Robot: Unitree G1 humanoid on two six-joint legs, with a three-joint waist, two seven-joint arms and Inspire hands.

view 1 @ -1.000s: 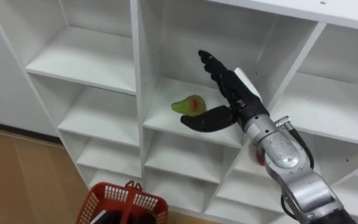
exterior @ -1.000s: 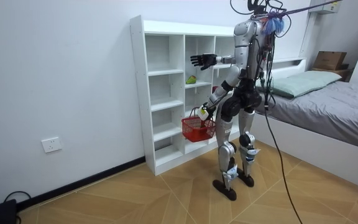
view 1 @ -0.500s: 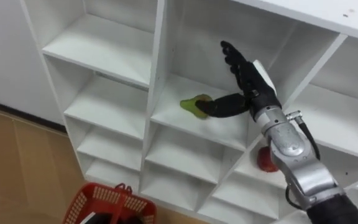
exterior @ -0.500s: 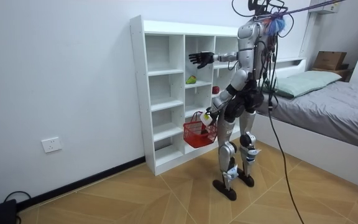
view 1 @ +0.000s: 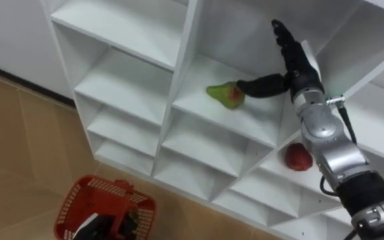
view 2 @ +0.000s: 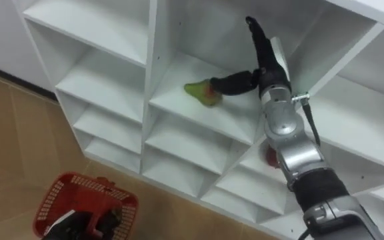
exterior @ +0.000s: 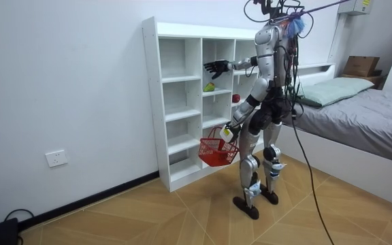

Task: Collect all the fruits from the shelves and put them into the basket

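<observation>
A green pear with a red blush [view 1: 224,94] lies on a middle shelf of the white closet [view 1: 145,63]. My right hand [view 1: 291,61] is inside that compartment, open with fingers straight and pointing up. Its thumb reaches left and touches the pear's right end. A red apple [view 1: 298,157] sits one shelf lower to the right, beside my right forearm. My left hand [exterior: 227,131] hangs low in front of the closet, shut on the handle of a red basket [view 1: 105,210]. In the room view I stand close to the closet [exterior: 182,102], right hand [exterior: 216,67] just above the pear [exterior: 209,87].
Wooden floor [view 1: 19,160] lies below the closet. The wall [exterior: 60,82] is at the room view's left. A bed [exterior: 366,122] stands behind me at the room view's right. The other closet compartments hold nothing.
My right hand has reached deeper into the compartment and its thumb now touches the pear. The head camera has shifted, and the basket has swung slightly lower and away from the closet.
</observation>
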